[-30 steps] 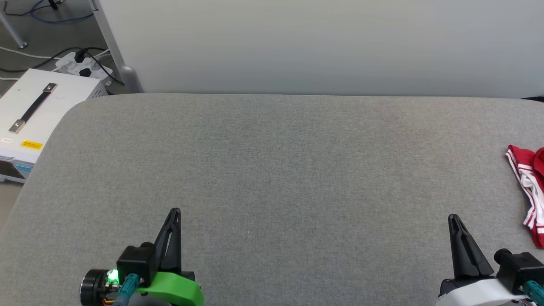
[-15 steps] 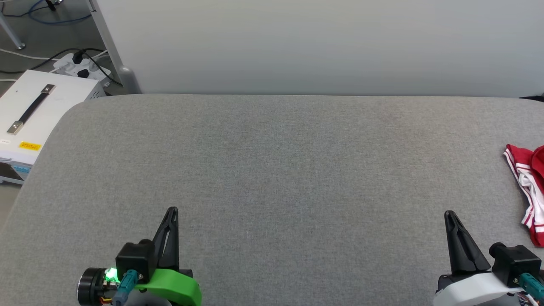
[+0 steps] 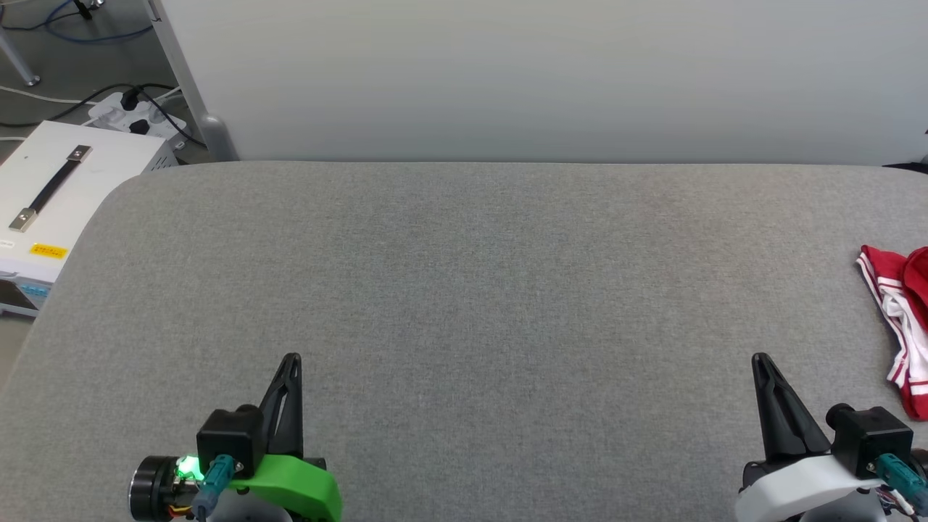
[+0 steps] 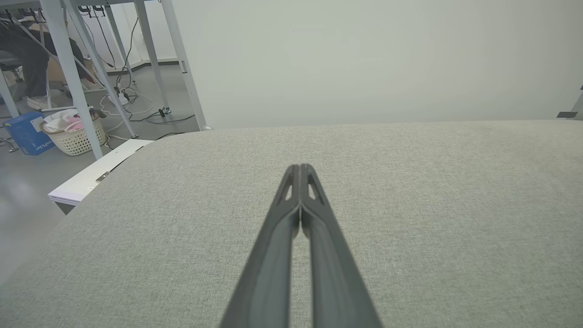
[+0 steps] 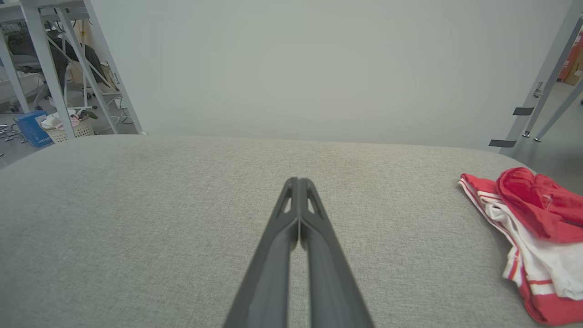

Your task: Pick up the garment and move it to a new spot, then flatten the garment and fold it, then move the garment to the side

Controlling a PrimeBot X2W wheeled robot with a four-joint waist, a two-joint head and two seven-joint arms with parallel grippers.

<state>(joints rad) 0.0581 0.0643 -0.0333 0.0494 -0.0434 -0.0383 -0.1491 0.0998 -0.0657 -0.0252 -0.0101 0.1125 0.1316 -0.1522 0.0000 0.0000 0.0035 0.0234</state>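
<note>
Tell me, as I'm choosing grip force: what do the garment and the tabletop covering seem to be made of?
The garment: soft, thin, matte fabric, probably a knit jersey; it lies crumpled in limp folds. The tabletop covering: apparently grey woven textile, matte, showing a fine speckled weave and rounded corners, possibly padded.

My left gripper (image 3: pixel 292 360) is two long dark fingers (image 4: pixel 272 259) tapering to a point, each with a narrow slot cut out near the tip. Behind them sit a bright green bracket (image 3: pixel 297 489), a boxy black camera housing (image 3: pixel 230 435) and a round black cap (image 3: pixel 145 491) with a green light (image 3: pixel 190 468) glowing beside it, plus a teal plug (image 3: pixel 216 476). My right gripper (image 3: pixel 758 360) has the same dark fingers, but it sits on a white bracket (image 3: pixel 794 484) and carries its own black box (image 3: pixel 870 438), a teal connector (image 3: pixel 893 470) and thin coloured wires (image 3: pixel 893 500).
</note>
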